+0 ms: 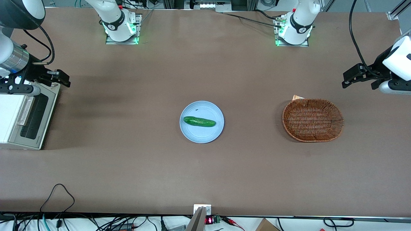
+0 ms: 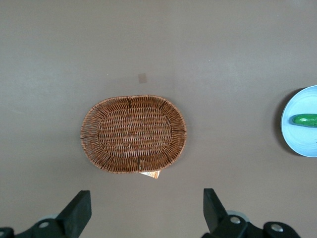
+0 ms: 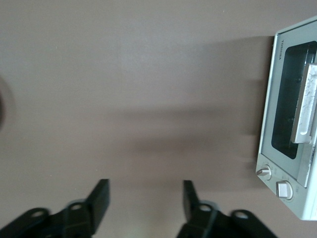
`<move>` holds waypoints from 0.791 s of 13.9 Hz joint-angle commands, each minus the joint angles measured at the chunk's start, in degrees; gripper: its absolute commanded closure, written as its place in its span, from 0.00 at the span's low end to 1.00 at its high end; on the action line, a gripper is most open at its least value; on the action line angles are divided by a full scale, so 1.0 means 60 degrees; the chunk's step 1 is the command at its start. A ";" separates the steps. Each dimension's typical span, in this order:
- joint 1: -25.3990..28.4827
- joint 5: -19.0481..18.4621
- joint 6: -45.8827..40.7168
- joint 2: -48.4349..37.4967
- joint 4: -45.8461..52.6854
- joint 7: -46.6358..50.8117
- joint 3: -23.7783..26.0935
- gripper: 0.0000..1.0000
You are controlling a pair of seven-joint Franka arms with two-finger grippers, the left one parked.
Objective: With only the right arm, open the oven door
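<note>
Silver-fronted and white-bodied, the oven [image 1: 17, 120] sits at the working arm's end of the desk [image 1: 205, 166], hard against that edge. Its oven door [image 1: 32, 117] looks fully closed, lying flush with the front; the dark glass window and the bar handle [image 1: 25, 110] show plainly, and in the right wrist view the handle [image 3: 308, 101] runs along the window, with two control knobs [image 3: 264, 172] on the panel beside the door.

Over the oven's corner farthest from the front camera hangs the right arm [image 1: 13, 59], with its gripper [image 1: 61, 78] reaching just past the oven out over bare desk. The wrist view shows the gripper [image 3: 145, 201] with its fingers spread wide and nothing between them, aimed at open desk and not at the handle, which lies off to one side.

Near the middle of the desk a blue plate [image 1: 201, 121] carries a cucumber [image 1: 199, 121]. Toward the parked arm's end lies an oval wicker basket [image 1: 312, 119].

By my reading the task has barely begun: no contact with the door, no grip on the handle. Everything is left: bringing the fingers to the bar, catching it, and swinging the door down.
</note>
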 commanded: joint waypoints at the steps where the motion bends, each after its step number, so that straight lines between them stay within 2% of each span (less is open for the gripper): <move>1: -0.0078 0.0576 -0.0245 -0.0001 0.0144 0.0020 -0.0044 1.00; 5: -0.0049 0.0595 -0.0203 0.0086 0.0144 0.0079 -0.0089 1.00; 6: -0.0063 0.0421 -0.0173 0.0116 0.0144 0.0078 -0.0089 1.00; 8: -0.0078 -0.0280 -0.0144 0.0320 0.0144 0.0093 -0.0089 1.00; 11: -0.0341 -0.1861 0.0060 0.0788 0.0144 0.0151 -0.0103 1.00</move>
